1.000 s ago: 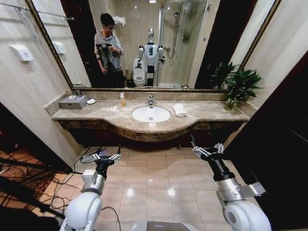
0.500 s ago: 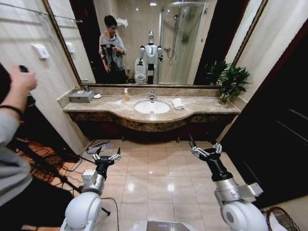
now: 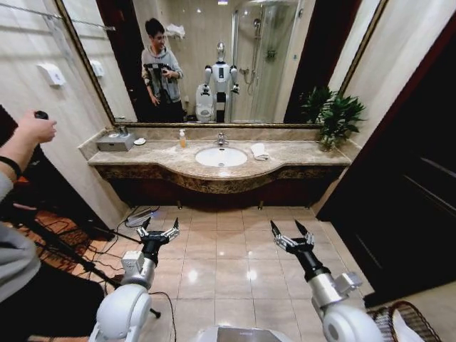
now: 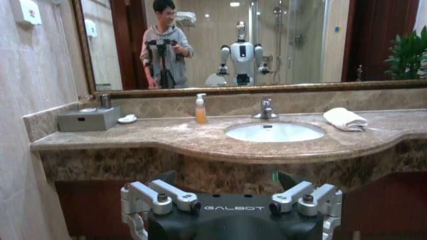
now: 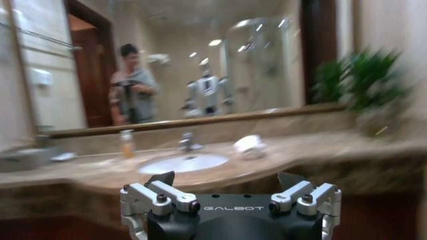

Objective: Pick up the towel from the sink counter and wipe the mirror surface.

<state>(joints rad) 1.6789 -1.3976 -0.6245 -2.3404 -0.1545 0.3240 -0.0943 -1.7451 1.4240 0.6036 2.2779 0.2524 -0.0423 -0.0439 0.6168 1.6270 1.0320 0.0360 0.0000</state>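
Right hand [image 3: 291,233] has swung inward; towel [image 3: 259,150] unmoved.

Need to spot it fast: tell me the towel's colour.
White. The towel lies on the brown counter beside the basin; clearest in the left wrist view.

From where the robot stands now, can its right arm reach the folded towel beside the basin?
Probably not yet. The right gripper hangs open over the floor tiles, well short of the sink counter. The towel lies uncovered, right of the basin, with nothing blocking it.
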